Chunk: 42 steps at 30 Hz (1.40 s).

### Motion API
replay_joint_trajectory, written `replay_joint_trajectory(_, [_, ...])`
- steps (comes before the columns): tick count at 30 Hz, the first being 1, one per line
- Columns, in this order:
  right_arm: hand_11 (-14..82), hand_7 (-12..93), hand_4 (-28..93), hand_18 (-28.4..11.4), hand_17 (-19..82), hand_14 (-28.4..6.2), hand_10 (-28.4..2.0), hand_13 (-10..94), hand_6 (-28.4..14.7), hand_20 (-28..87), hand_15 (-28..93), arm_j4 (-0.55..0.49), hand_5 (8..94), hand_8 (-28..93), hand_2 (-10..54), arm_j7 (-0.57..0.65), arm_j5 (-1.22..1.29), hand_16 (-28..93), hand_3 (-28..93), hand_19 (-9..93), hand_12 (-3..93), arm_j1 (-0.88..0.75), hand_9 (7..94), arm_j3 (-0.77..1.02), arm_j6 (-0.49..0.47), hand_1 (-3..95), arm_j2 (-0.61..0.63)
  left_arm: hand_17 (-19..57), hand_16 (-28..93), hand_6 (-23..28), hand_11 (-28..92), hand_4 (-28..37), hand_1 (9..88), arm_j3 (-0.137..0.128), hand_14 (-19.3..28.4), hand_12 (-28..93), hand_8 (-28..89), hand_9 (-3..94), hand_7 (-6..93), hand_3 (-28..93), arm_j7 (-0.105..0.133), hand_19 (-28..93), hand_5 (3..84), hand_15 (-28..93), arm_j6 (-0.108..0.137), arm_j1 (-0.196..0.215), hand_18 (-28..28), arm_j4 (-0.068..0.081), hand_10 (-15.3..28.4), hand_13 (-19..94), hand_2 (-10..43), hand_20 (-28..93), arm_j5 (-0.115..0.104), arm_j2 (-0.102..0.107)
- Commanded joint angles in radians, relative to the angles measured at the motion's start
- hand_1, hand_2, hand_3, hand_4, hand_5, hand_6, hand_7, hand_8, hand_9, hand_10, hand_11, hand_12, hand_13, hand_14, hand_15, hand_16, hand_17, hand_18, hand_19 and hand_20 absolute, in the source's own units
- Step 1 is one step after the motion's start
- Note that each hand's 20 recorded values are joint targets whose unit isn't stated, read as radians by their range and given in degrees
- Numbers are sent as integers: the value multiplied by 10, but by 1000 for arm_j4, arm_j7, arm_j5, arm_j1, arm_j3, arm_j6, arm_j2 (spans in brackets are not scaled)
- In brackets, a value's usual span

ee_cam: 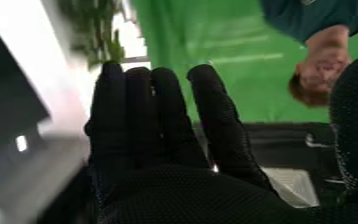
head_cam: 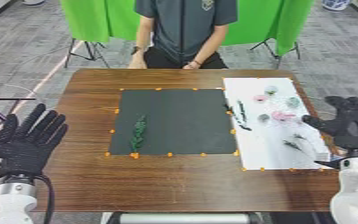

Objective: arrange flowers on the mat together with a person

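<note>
My left hand [head_cam: 26,142] stands beside the table's left edge, its fingers straight and spread, holding nothing. At the right edge of the white sheet is my right hand [head_cam: 351,122], empty; in the right wrist view the right hand [ee_cam: 167,165] has straight fingers. A green leafy stem [head_cam: 139,132] lies lengthwise on the left part of the dark mat [head_cam: 180,112]. On the white sheet [head_cam: 269,150] are a long dark green stem [head_cam: 243,114], a pink flower [head_cam: 282,115], a smaller pink one [head_cam: 261,98], several pale green heads [head_cam: 293,102] and small green sprigs [head_cam: 292,145].
Small orange markers [head_cam: 169,154] line the mat and the sheet on the brown table [head_cam: 140,185]. A person sits across the table, hands at its far edge. Green cloth [head_cam: 278,25] hangs behind on stands.
</note>
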Motion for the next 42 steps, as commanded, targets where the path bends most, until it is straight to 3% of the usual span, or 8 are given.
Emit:
replay_joint_trajectory(1, [625, 188, -283, -233, 214, -222, -207, 367, -74, 426, 793, 31, 541, -123, -95, 94, -60, 521, 688, 784, 540, 11, 397, -29, -33, 232, 30, -55, -51, 90, 252, -283, 234, 10, 171, 116, -101, 408, 141, 715, -3, 306, 441, 352, 49, -2, 143, -4, 177, 306, 137, 126, -14, 6])
replay_joint_trajectory(9, [646, 192, -283, -253, 283, -212, -175, 478, -46, 528, 797, 43, 658, -127, -95, 148, -9, 607, 496, 831, 584, 29, 520, -44, -186, 347, 23, -56, -56, 90, 265, -283, 233, 19, 173, 116, -104, 410, 154, 723, -3, 318, 433, 371, 37, -21, 145, 5, 179, 309, 137, 127, -10, 12])
replay_joint_trajectory(16, [634, 187, -283, -245, 293, -208, -171, 480, -43, 528, 786, 115, 660, -128, -95, 168, 44, 621, 541, 820, 584, 26, 526, -67, -203, 361, 3, -56, -58, 91, 267, -283, 234, 14, 173, 114, -106, 409, 153, 723, 9, 318, 432, 373, 51, -34, 145, 10, 177, 310, 137, 126, -37, 13])
replay_joint_trajectory(22, [637, 198, -283, -241, 293, -204, -166, 478, -37, 521, 785, 113, 649, -128, -95, 190, 81, 614, 528, 813, 571, 25, 523, -70, -262, 395, -10, -56, -60, 89, 271, -283, 235, -2, 173, 114, -107, 410, 158, 722, 12, 321, 423, 375, 55, -23, 145, 5, 178, 310, 138, 126, -31, 12])
replay_joint_trajectory(27, [641, 219, -283, -240, 295, -201, -166, 483, -30, 518, 787, 121, 655, -131, -95, 198, 118, 603, 626, 813, 564, 26, 531, -77, -278, 356, -21, -56, -62, 89, 271, -283, 235, 17, 173, 113, -108, 410, 159, 723, -2, 322, 424, 375, 50, -40, 145, 14, 178, 312, 138, 126, -31, 11])
replay_joint_trajectory(33, [647, 318, -281, -241, 308, -192, -154, 510, -11, 512, 786, 128, 686, -129, -95, 248, 169, 596, 706, 815, 561, 39, 566, -103, -236, 397, -23, -55, -62, 90, 271, -283, 234, 21, 173, 113, -108, 411, 160, 724, -4, 321, 431, 375, 51, -35, 144, 12, 177, 311, 139, 125, -29, 10])
replay_joint_trajectory(36, [650, 387, -282, -238, 321, -185, -148, 532, -16, 500, 784, 130, 677, 57, -95, 283, 199, 591, 623, 821, 550, 47, 584, -116, -180, 477, -22, -55, -62, 90, 270, -283, 236, 22, 173, 112, -109, 412, 160, 721, -6, 321, 434, 376, 52, -30, 144, 9, 177, 311, 139, 125, -12, 10])
replay_joint_trajectory(42, [617, 482, -280, -241, 358, -173, -135, 585, -2, 482, 789, 126, 694, 123, -95, 321, 226, 575, 653, 850, 610, 53, 643, -129, -106, 549, -20, -56, -61, 90, 269, -283, 234, 27, 173, 111, -109, 412, 158, 724, -8, 321, 437, 377, 49, -29, 144, 11, 177, 310, 140, 126, -21, 9])
